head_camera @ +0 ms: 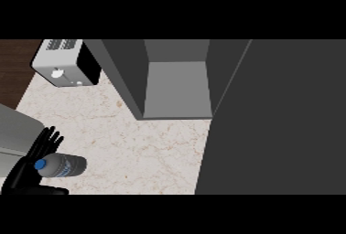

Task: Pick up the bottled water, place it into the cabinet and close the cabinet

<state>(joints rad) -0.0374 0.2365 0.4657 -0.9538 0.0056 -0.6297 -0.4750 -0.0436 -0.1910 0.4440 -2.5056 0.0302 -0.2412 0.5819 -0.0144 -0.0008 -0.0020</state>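
In the head view, the bottled water (64,165) sat at the table's (135,151) lower left corner. Its blue cap pointed toward the view's left and its clear body ran off to the right. That put its long axis roughly across the view (whether it stood upright or leaned could not be told from this steep angle).

The left robot hand (25,170) was right against it on the cap side, so the bottle lay just to that hand's right. This was the only hand near it, as the right one did not show at all. Its fingers (46,141) were straight and spread, pointing up the view past the cap and not curled round the bottle. The palm lay behind the cap, though actual contact could not be made out.

The open cabinet (177,87) stood well apart, up and to the right, with its grey shelf bare and its dark door (277,123) swung out along the right side. A white appliance (64,64) sat at the upper left. The grasp looked not yet made.
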